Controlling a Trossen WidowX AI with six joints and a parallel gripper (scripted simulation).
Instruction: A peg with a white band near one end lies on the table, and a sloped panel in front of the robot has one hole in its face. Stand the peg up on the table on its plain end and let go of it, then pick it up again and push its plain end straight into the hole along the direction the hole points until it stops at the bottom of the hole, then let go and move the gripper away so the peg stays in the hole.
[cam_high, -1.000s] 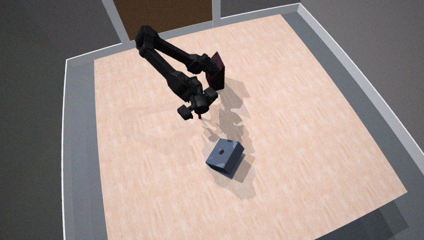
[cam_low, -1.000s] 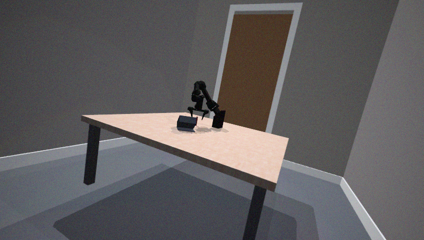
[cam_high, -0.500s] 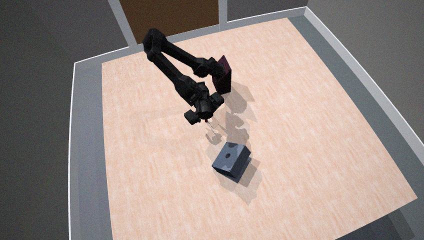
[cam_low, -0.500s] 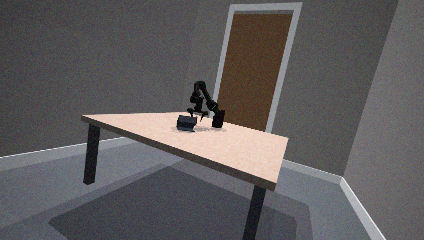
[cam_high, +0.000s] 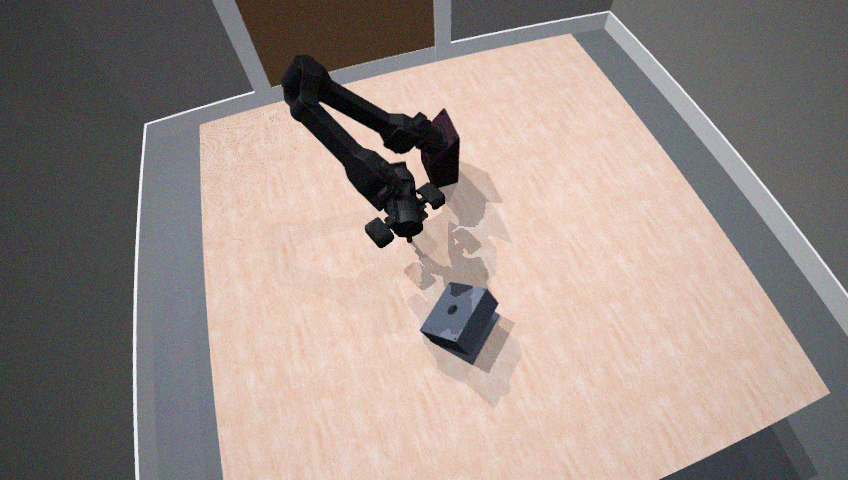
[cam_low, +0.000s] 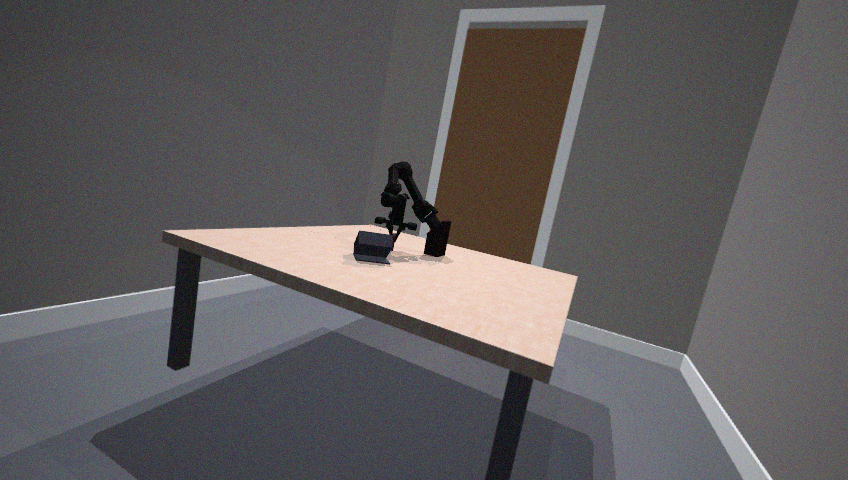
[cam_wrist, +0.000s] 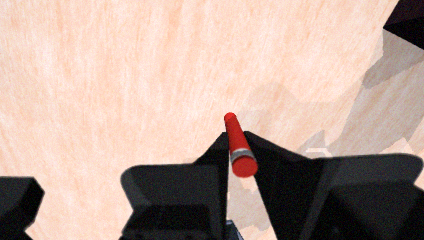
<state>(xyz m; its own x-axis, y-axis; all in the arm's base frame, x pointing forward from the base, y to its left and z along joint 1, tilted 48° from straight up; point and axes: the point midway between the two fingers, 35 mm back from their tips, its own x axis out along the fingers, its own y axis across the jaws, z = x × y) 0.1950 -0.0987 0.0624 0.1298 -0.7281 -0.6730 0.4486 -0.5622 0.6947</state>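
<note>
The red peg (cam_wrist: 240, 142) (cam_high: 409, 239) has its white-banded end up towards the wrist camera and its plain end down, and looks roughly upright. My gripper (cam_wrist: 234, 136) (cam_low: 393, 240) points down and is shut on the peg, one finger on each side below the band. Whether the plain end touches the table cannot be told. The blue-grey sloped panel (cam_high: 470, 301) (cam_low: 373, 245) stands a short way from the gripper, and its corner shows at the bottom of the wrist view. Its single hole (cam_high: 452, 309) is empty. In the top view the gripper body hides the fingertips and most of the peg.
The dark robot base (cam_high: 446, 160) (cam_low: 437, 240) (cam_wrist: 412, 17) stands on the wooden table (cam_high: 595, 237) (cam_low: 476, 297), behind the gripper and the panel. Shadows of the arm fall between the gripper and the panel.
</note>
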